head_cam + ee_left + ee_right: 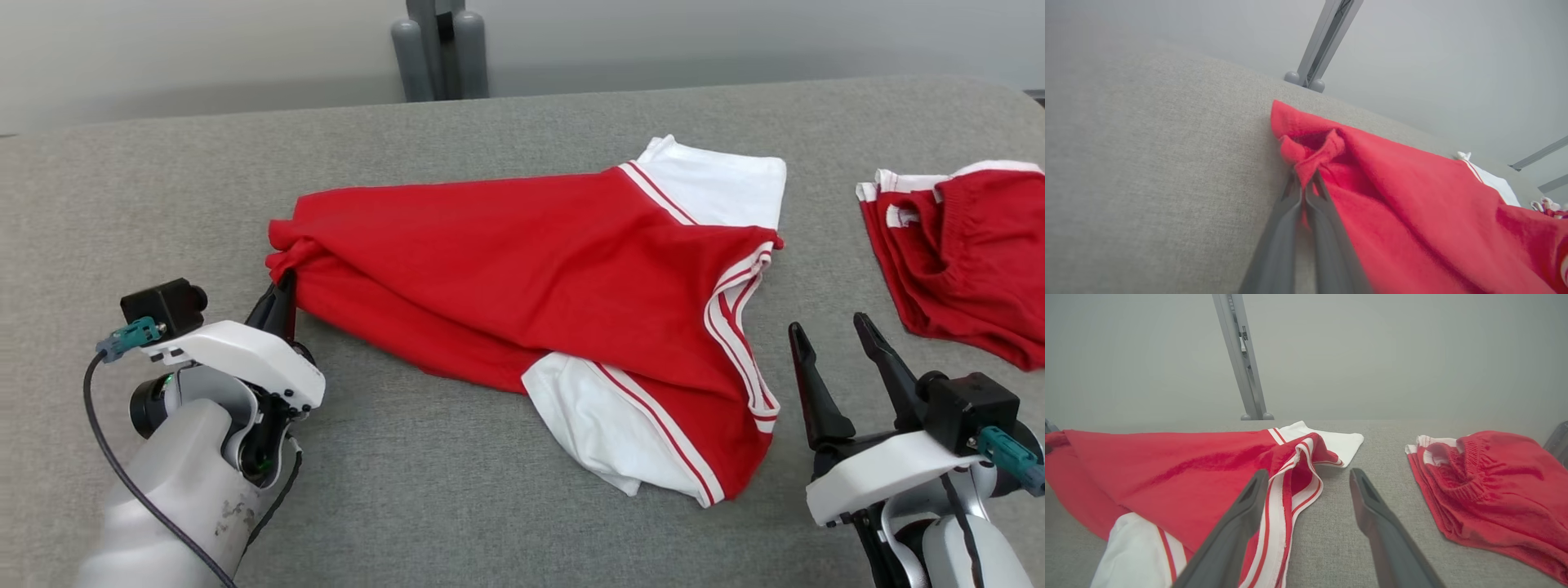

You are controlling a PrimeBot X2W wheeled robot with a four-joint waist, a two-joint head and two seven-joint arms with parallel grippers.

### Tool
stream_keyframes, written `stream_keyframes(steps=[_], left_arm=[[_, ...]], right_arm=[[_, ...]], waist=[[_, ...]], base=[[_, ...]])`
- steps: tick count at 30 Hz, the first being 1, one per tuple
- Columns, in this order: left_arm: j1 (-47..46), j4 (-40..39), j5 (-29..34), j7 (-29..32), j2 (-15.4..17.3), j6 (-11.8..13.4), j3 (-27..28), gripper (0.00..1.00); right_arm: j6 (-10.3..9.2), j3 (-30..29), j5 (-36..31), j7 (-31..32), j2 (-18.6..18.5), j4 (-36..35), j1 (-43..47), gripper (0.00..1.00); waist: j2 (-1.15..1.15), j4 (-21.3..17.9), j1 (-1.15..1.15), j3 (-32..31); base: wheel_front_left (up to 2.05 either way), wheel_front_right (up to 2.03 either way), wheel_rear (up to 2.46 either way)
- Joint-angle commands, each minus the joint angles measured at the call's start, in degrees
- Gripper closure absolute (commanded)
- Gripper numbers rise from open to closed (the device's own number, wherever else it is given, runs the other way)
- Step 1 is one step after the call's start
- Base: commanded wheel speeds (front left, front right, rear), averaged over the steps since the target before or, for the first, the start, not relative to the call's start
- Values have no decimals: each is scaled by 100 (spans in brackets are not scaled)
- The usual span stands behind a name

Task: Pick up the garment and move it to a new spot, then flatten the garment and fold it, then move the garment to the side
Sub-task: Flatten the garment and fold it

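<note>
Left jaws, toward the tabletop's front-left corner, are clenched on the bunched hem of the red-and-white jersey, sprawled across the middle. Right jaws stand released and empty near its right end. Soft, light, limp cloth; gripping the hem's other corner should spread it.

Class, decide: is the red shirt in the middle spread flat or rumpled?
Rumpled: the red shirt lies in diagonal folds, red cloth overlapping a white sleeve, its edge bunched in the shut left gripper.
</note>
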Motion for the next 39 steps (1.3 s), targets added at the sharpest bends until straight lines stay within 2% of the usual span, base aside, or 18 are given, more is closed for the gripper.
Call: stream_keyframes(steps=[1, 5, 11, 16, 21, 28, 39], left_arm=[[102, -120, 54, -36, 101, -1, 91, 100], [753, -1181, 425, -39, 343, 231, 581, 100], [2247, -3207, 869, -37, 623, 890, 1104, 100], [3213, -4789, 1042, -37, 821, 1442, 1260, 100], [3381, -5780, 1190, 156, 985, 1765, 1191, 100], [2521, -6168, 1492, 637, 972, 1830, 894, 100], [888, -5219, 1655, 1073, 668, 1598, 707, 100]], right_arm=[[0, -22, 30, -20, -36, 15, 63, 0], [0, -49, 64, -60, -36, 57, 105, 0], [0, -145, 44, -59, -37, 97, 169, 0], [0, -143, 56, -59, -38, 110, 138, 0], [0, -49, 106, -72, -37, 161, 61, 0], [0, 35, 169, -130, -38, 253, 22, 0], [0, 182, 252, -167, -36, 420, -16, 0]], waist=[[0, 162, 0, -119], [0, 409, 0, -243], [0, 699, 0, -320], [0, 796, 0, -330], [0, 753, 0, -383], [0, 476, 0, -446], [0, 16, 0, -397]], base=[[0, 0, 0], [0, 0, 0], [0, 0, 0], [0, 0, 0], [0, 0, 0], [0, 0, 0], [0, 0, 0]])
